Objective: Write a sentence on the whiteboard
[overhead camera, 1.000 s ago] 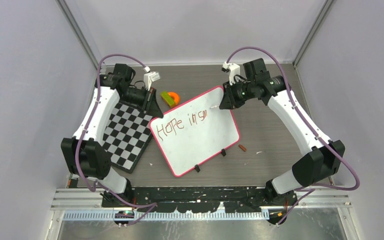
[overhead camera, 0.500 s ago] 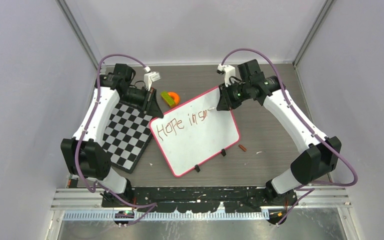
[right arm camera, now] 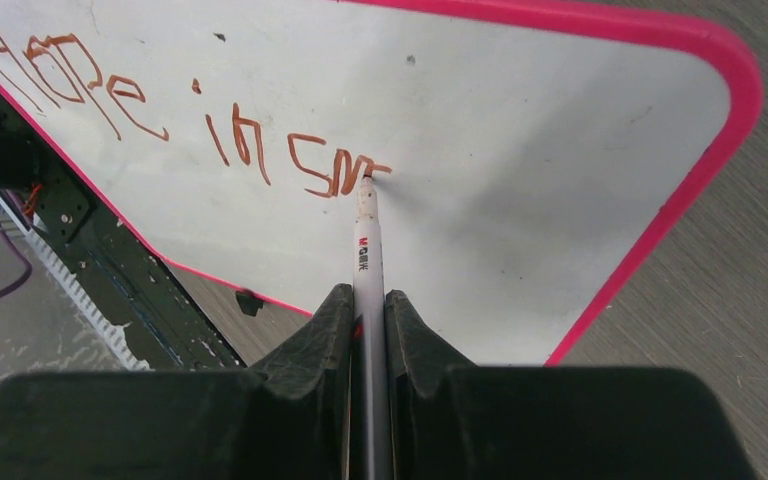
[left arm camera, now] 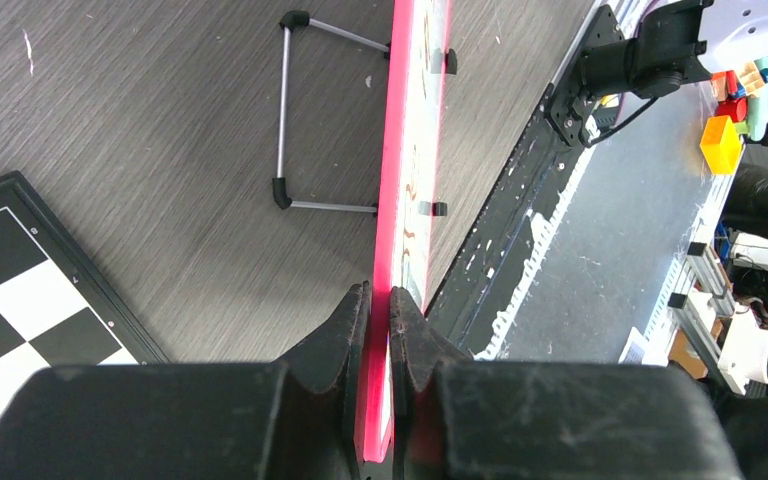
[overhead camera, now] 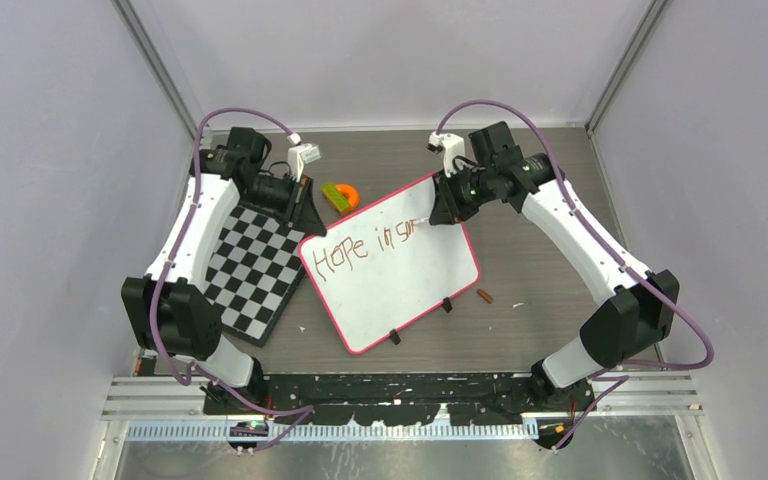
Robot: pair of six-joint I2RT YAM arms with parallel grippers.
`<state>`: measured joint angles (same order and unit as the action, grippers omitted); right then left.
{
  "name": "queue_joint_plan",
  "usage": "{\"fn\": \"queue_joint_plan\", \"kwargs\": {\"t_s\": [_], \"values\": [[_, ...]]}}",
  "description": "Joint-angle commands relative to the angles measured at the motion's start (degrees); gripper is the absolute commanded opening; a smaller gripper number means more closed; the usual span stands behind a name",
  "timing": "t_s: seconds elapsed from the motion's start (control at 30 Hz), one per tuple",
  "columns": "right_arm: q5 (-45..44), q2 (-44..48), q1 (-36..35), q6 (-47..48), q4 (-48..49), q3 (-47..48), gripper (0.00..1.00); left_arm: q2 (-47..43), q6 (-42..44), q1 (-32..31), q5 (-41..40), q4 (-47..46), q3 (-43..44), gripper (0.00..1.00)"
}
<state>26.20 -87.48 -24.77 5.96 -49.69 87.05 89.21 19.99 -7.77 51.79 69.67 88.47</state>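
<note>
Top external: whiteboard sits angled mid-table, just right of the checkerboard, with its clip feet on the near edge. So far the sentence reads "Hope in sm", one line running toward the board's far right corner. Right wrist: right gripper is clamped on a white marker, with the tip touching the board at the end of the "m". Left wrist: left gripper is pinched narrow on the board's pink rim, board seen edge-on. Green-and-orange toy block lies just beyond the far left edge. Small reddish-brown piece lies on the table, near the board's right side.
</note>
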Motion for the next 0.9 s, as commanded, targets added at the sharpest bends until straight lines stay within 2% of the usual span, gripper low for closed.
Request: {"fn": "queue_joint_plan", "kwargs": {"t_s": [0.0,0.23,0.87], "values": [[-1.96,1.31,-0.35,0.96,2.01,-2.07,0.0,-0.9,0.82,-0.58,-0.99,-1.29,-0.4,0.0],[-3.33,2.57,0.45,1.6,1.77,-3.04,0.0,-0.73,0.85,-0.6,-1.08,-1.25,-0.32,0.0],[-2.75,-0.38,1.17,0.55,2.08,3.36,0.0,-1.23,0.93,-0.6,-1.08,-1.09,-0.49,0.0]]}}
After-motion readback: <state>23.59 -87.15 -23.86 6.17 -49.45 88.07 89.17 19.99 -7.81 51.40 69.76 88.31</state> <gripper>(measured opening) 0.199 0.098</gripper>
